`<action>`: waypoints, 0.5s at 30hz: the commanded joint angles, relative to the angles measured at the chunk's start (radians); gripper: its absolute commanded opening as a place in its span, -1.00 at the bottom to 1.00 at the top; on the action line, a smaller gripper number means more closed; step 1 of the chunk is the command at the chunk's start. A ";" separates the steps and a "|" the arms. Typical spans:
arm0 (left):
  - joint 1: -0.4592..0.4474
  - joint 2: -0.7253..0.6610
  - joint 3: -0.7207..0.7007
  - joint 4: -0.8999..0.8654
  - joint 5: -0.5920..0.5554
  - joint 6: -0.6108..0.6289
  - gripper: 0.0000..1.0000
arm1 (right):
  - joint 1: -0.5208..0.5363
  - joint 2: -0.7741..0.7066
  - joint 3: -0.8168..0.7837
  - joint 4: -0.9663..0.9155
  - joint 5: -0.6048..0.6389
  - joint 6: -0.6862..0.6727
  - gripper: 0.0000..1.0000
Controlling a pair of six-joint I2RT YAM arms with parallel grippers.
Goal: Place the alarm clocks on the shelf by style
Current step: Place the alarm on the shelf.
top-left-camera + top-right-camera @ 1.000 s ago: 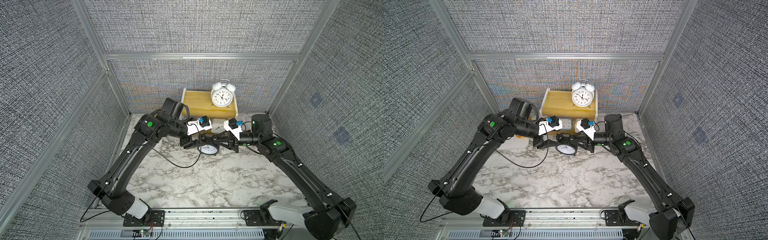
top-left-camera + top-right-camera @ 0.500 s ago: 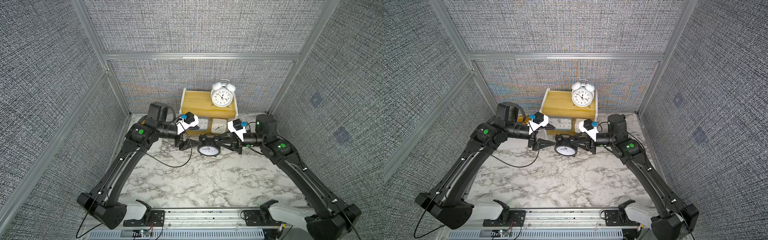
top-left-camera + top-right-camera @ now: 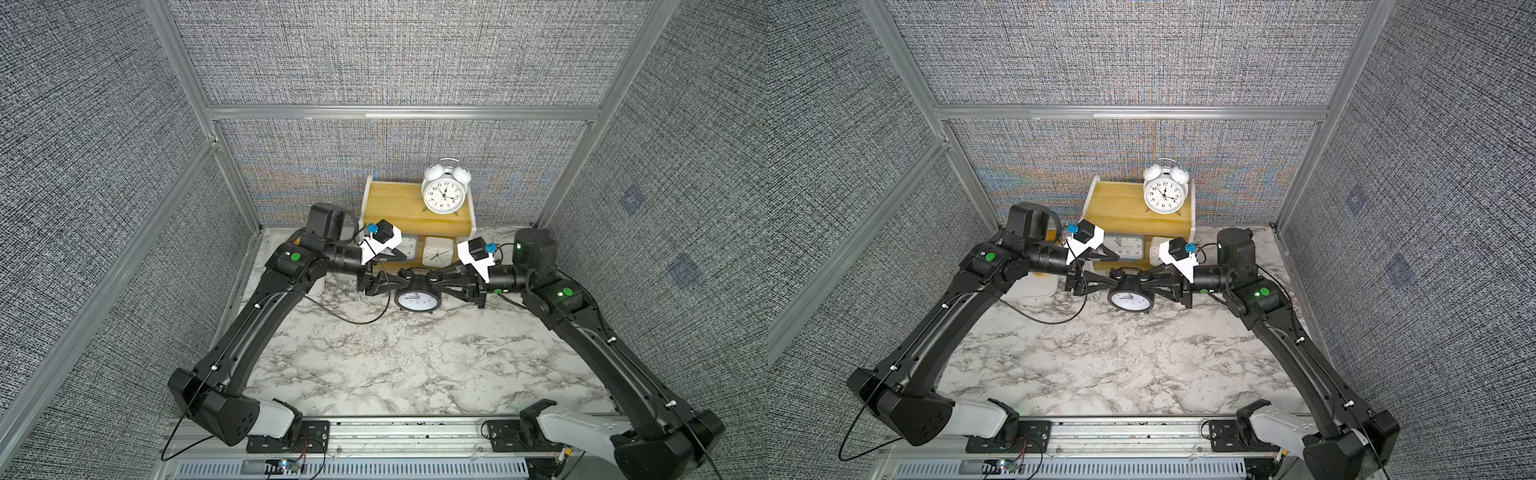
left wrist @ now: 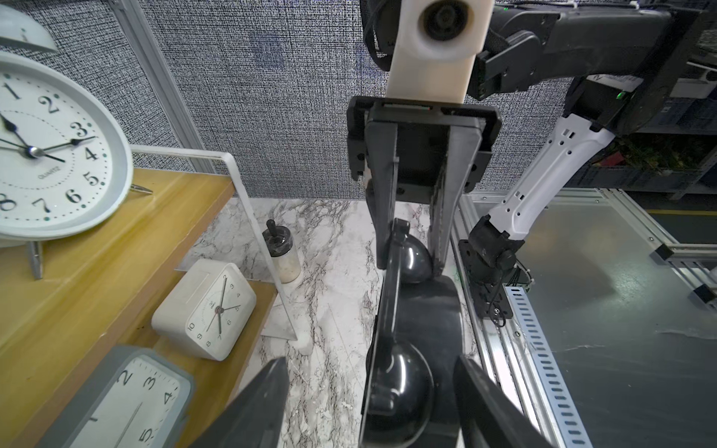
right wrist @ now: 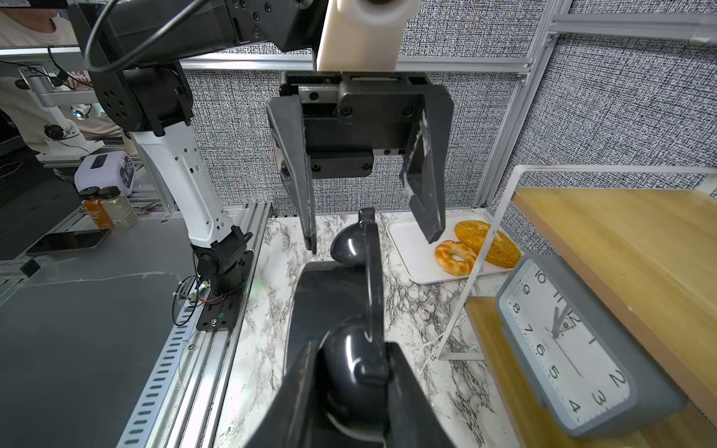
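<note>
Rolled round at the wrist since a second ago, going by the left gripper (image 3: 404, 270); now straddling one bell with jaws spread wide, clamping nothing. Next over, sitting between both arms just in front of the shelf (image 3: 395, 203): black twin-bell clock (image 3: 417, 300), same spot as before; can't tell whether resting on the marble (image 3: 374, 365) or lifted. Then the right gripper (image 3: 433, 279), pinched nearly closed on the other bell. Probably light, rigid and glossy, so slippery on those domes; safer to grab the handle or body. Likely belongs up top beside the white twin-bell clock (image 3: 444, 195).
</note>
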State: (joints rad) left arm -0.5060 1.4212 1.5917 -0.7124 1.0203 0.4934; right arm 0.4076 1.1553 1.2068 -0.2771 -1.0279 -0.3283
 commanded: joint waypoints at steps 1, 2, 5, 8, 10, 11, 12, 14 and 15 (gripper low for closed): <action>0.001 0.003 -0.008 0.005 0.042 -0.003 0.43 | 0.001 0.001 0.008 0.043 -0.012 0.011 -0.56; 0.003 0.004 -0.009 0.005 0.041 -0.004 0.40 | 0.001 0.002 0.008 0.044 -0.013 0.009 -0.56; 0.001 0.010 -0.013 0.002 0.046 -0.004 0.35 | 0.002 0.001 0.007 0.050 -0.012 0.014 -0.56; 0.001 0.018 -0.016 0.000 0.053 -0.003 0.30 | 0.002 0.002 0.005 0.053 -0.014 0.015 -0.56; 0.001 0.025 -0.016 0.001 0.055 -0.005 0.26 | 0.002 0.004 0.005 0.054 -0.013 0.016 -0.56; 0.001 0.025 -0.015 0.001 0.059 -0.004 0.24 | 0.001 0.004 0.005 0.054 -0.014 0.018 -0.56; 0.000 0.028 -0.015 -0.001 0.063 -0.004 0.21 | 0.001 0.005 0.005 0.054 -0.014 0.017 -0.56; 0.000 0.033 -0.012 0.000 0.070 -0.001 0.06 | 0.002 0.004 0.004 0.053 -0.014 0.017 -0.56; 0.000 0.034 -0.011 0.000 0.070 -0.004 -0.02 | 0.003 0.004 0.004 0.054 -0.012 0.017 -0.56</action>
State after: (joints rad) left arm -0.5072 1.4509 1.5757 -0.7124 1.0737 0.4904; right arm 0.4076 1.1603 1.2068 -0.2729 -1.0245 -0.3168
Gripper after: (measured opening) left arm 0.500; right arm 0.297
